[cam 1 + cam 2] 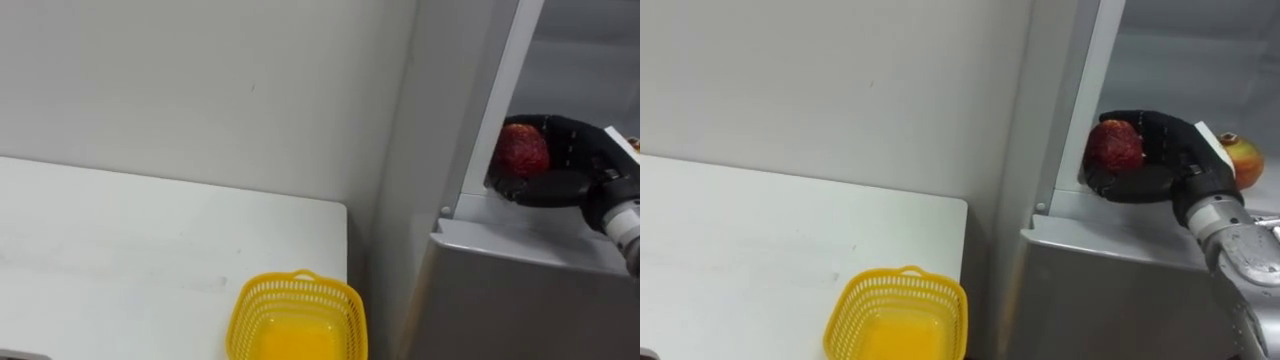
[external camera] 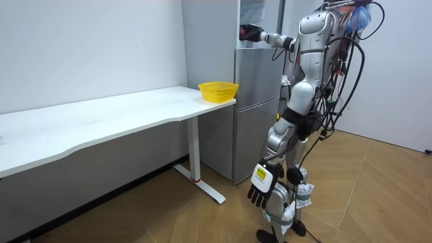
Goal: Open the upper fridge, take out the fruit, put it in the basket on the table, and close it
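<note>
My right hand (image 1: 1168,150) is shut on a round, dark red fruit (image 1: 1114,147) at the front edge of the open upper fridge compartment (image 1: 1200,60), just above the ledge over the lower door. The same hand (image 1: 570,160) and fruit (image 1: 522,150) appear at the right of the left eye view. A second reddish-yellow fruit (image 1: 1243,158) sits inside the compartment behind my wrist. In the room view I stand upright facing the grey fridge (image 2: 256,101), right arm stretched to it (image 2: 251,32), while my left hand (image 2: 260,194) hangs low by my leg with relaxed fingers.
A yellow mesh basket (image 1: 897,318) stands on the corner of the white table (image 1: 150,250) nearest the fridge, with nothing visible in it. The table runs along the wall to my left. A narrow gap separates table and fridge. Wood floor lies behind me.
</note>
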You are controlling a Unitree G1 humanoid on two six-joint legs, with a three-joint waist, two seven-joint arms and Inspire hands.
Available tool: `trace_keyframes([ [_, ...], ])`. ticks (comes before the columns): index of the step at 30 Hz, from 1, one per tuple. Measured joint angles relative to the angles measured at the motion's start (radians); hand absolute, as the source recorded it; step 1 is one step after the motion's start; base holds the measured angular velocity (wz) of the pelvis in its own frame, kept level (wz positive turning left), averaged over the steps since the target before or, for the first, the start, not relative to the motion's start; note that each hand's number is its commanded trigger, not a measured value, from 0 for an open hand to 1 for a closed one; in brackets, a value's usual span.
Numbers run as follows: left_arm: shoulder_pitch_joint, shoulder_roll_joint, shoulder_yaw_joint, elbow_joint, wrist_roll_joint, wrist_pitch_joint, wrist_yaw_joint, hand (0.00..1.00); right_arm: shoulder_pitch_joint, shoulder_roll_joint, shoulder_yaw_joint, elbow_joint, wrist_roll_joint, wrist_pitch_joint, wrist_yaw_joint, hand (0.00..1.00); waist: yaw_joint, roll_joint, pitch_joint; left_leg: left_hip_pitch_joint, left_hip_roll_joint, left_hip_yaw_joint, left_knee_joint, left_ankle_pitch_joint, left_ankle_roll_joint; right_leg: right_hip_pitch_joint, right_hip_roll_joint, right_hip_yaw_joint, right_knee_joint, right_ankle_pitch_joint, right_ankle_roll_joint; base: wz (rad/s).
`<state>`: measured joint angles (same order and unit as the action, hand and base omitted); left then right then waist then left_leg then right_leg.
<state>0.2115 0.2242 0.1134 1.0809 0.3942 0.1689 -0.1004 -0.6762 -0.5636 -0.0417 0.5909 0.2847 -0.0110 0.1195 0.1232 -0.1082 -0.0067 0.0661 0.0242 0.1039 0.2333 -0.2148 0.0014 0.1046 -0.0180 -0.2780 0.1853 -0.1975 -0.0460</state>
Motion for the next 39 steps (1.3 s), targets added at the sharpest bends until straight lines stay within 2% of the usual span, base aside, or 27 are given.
trace_keyframes([
  [15, -0.01, 0.007, 0.005, 0.0, 0.0, -0.001, 0.003, 0.0, 0.002, 0.0, -0.009, -0.036, 0.002, 0.017, 0.002, 1.0, -0.005, -0.005, 0.0004, -0.002, 0.001, 0.003, -0.011, 0.0, 0.0, -0.004, 0.002, 0.006, 0.002, 0.0, 0.0, 0.0],
  [19, -0.01, 0.017, 0.001, 0.0, -0.004, -0.004, 0.009, 0.0, 0.034, 0.001, -0.007, -0.13, -0.003, 0.035, -0.012, 1.0, -0.009, -0.01, -0.0033, -0.002, 0.001, 0.004, -0.011, 0.0, 0.0, -0.008, 0.002, 0.007, 0.001, 0.0, 0.0, -0.01],
  [22, -0.01, 0.023, 0.0, 0.0, -0.009, -0.004, 0.01, 0.0, 0.049, 0.001, -0.001, -0.177, 0.001, 0.037, -0.034, 1.0, -0.015, -0.008, -0.0023, -0.004, 0.002, 0.006, -0.011, 0.0, 0.0, -0.009, 0.002, 0.006, 0.002, 0.0, 0.0, -0.02],
  [28, -0.018, 0.023, -0.016, 0.001, -0.008, -0.005, 0.02, 0.0, 0.076, 0.004, 0.0, -0.248, 0.014, 0.048, -0.065, 1.0, -0.017, 0.007, 0.0043, -0.005, 0.003, 0.011, -0.012, 0.0, -0.001, -0.012, 0.003, 0.014, 0.004, 0.001, 0.0, -0.01],
  [29, -0.017, 0.021, -0.02, 0.002, -0.008, -0.005, 0.025, 0.0, 0.08, 0.011, 0.0, -0.261, 0.015, 0.048, -0.074, 1.0, -0.014, 0.014, 0.0029, -0.004, 0.006, 0.026, -0.013, 0.0, -0.001, -0.017, 0.004, 0.021, 0.007, 0.001, -0.001, -0.14],
  [34, -0.021, 0.021, -0.02, 0.012, -0.009, -0.009, 0.03, 0.0, 0.13, 0.04, -0.001, -0.344, 0.014, 0.044, -0.124, 1.0, -0.012, 0.033, 0.0011, -0.002, 0.01, 0.033, -0.011, -0.001, -0.002, -0.021, 0.006, 0.027, 0.018, 0.002, -0.001, -0.05],
  [36, -0.023, 0.018, -0.02, 0.011, -0.009, -0.012, 0.03, 0.0, 0.166, 0.053, -0.013, -0.401, -0.004, 0.044, -0.135, 1.0, -0.015, 0.04, 0.0003, -0.004, 0.011, 0.035, -0.012, -0.001, -0.002, -0.024, 0.006, 0.028, 0.019, 0.002, -0.001, -0.02],
  [39, -0.011, 0.004, -0.021, 0.01, -0.01, -0.027, 0.031, 0.0, 0.276, 0.091, -0.025, -0.566, -0.02, 0.045, -0.154, 1.0, -0.023, 0.055, -0.0013, -0.001, 0.012, 0.042, -0.013, -0.002, -0.001, -0.024, 0.006, 0.031, 0.019, 0.002, -0.001, -0.07],
])
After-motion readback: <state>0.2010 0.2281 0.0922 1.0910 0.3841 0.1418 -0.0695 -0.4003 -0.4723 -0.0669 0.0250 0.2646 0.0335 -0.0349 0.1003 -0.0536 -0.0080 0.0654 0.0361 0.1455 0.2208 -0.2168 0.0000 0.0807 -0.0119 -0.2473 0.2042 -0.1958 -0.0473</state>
